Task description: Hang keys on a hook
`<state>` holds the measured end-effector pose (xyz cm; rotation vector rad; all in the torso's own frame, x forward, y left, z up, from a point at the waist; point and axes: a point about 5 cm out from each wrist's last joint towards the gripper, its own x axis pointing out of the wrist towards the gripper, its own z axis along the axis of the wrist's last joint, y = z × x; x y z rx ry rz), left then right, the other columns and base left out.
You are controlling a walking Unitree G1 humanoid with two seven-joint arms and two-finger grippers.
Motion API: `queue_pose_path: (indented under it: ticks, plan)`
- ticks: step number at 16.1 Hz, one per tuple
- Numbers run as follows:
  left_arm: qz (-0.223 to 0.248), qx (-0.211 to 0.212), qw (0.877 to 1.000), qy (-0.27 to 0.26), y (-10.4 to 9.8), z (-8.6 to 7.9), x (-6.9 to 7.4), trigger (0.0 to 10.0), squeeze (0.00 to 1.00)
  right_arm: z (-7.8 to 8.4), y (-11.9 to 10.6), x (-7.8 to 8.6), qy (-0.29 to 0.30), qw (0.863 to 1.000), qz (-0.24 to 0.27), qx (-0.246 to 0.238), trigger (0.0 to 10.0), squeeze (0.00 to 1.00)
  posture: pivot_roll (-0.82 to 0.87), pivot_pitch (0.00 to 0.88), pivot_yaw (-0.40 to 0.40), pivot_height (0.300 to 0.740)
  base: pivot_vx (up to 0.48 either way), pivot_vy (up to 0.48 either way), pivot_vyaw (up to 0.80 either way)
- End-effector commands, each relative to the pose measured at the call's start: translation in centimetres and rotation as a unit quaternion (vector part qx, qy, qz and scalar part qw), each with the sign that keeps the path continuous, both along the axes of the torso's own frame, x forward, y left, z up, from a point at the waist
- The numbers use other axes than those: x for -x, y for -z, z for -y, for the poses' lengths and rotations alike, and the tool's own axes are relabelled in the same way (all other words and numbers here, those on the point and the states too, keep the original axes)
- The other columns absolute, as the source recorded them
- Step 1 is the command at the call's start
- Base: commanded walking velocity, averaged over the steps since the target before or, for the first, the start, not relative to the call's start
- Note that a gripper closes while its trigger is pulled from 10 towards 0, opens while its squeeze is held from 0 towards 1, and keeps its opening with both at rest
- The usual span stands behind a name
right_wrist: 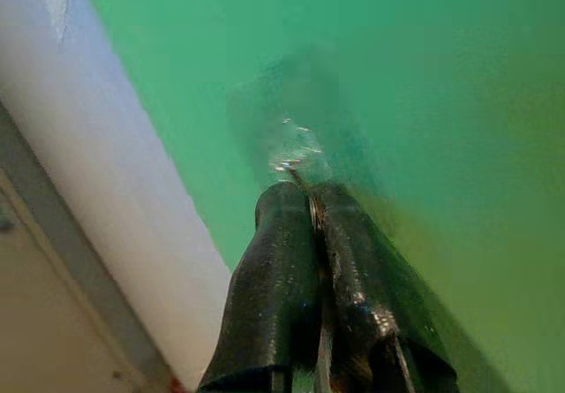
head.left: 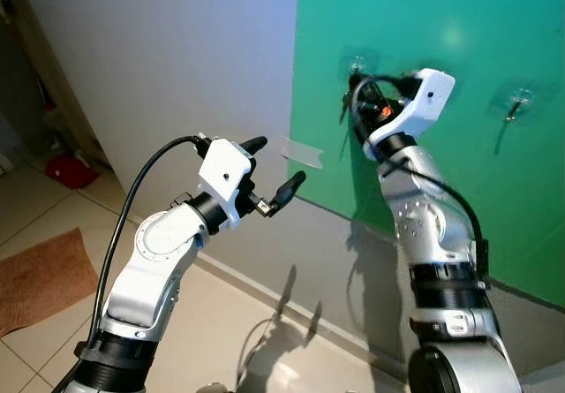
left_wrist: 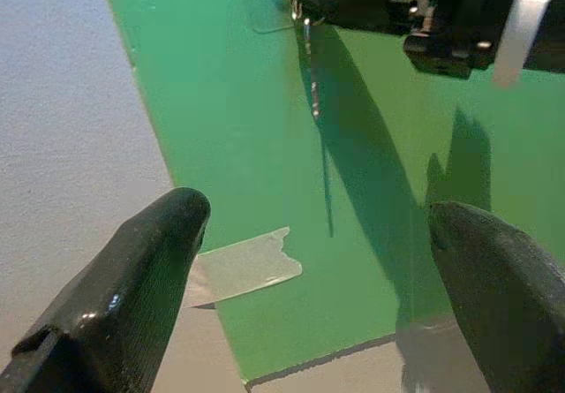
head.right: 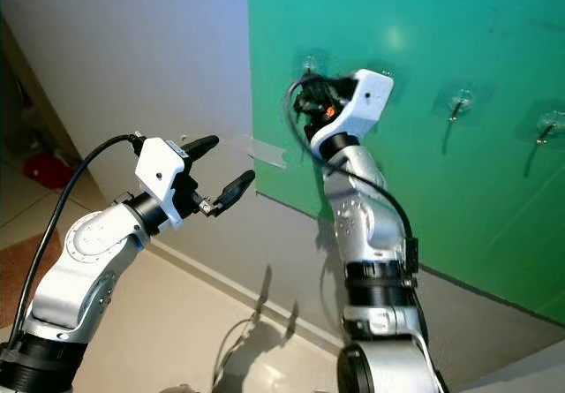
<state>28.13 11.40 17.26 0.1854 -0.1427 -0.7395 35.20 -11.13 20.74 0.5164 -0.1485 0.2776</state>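
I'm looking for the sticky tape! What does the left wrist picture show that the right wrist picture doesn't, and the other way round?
Left wrist view: the left gripper with its fingers wide apart, a strip of clear tape on the board's edge, and the right gripper seen side-on.
Right wrist view: the right gripper's shut fingers close up, pinching a sliver of metal, likely the keys, plus a grey skirting strip.
Both: the green board, the white wall and the clear hook.

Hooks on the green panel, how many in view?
3. Leftmost hook sits at the right tool; middle hook further right; third hook near the frame's right edge. More may lie beyond it.
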Motion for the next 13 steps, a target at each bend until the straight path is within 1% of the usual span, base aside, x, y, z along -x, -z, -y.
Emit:
queue_pose_path:
  ticks: [1,2,4,7,8,9,10,13]
  plan:
    - [0.006,-0.007,1.000,0.008,-0.21,0.32,-0.07,10.0,0.00,1.32,2.86,-0.29,0.030,0.996,-0.081,-0.022,10.0,0.00,-0.03,0.000,0.014,0.718,0.000,0.000,0.00]
    - [0.006,-0.007,1.000,0.007,-0.22,0.27,-0.06,10.0,0.00,1.40,2.82,-0.43,0.031,0.995,-0.085,-0.034,10.0,0.00,-0.03,0.000,0.012,0.718,0.000,0.000,0.00]
    - [0.006,-0.007,1.000,0.006,-0.21,0.22,-0.02,10.0,0.00,1.46,2.75,-0.54,0.032,0.995,-0.088,-0.040,10.0,0.00,-0.03,0.000,0.010,0.718,0.000,0.000,0.00]
    - [0.008,-0.007,1.000,0.004,-0.25,0.18,-0.05,10.0,0.00,1.62,2.75,-0.61,0.035,0.995,-0.089,-0.037,10.0,0.00,-0.03,0.000,0.012,0.718,0.000,0.000,0.00]
    - [0.009,-0.007,1.000,0.005,-0.28,0.20,-0.04,10.0,0.00,1.71,2.74,-0.57,0.035,0.995,-0.088,-0.037,10.0,0.27,-0.03,0.000,0.014,0.718,0.000,0.000,0.00]
    - [0.009,-0.007,1.000,0.005,-0.29,0.22,-0.04,10.0,0.00,1.76,2.71,-0.56,0.035,0.995,-0.087,-0.038,10.0,0.69,-0.03,0.000,0.014,0.718,0.000,0.000,0.00]
    - [0.010,-0.007,1.000,0.006,-0.30,0.22,-0.04,10.0,0.00,1.86,2.60,-0.56,0.035,0.995,-0.084,-0.041,10.0,1.00,-0.03,0.000,0.015,0.718,0.000,0.000,0.00]
    - [0.010,-0.008,1.000,0.006,-0.31,0.20,-0.05,10.0,0.00,1.87,2.47,-0.58,0.036,0.995,-0.081,-0.042,10.0,1.00,-0.03,0.000,0.017,0.718,0.000,0.000,0.00]
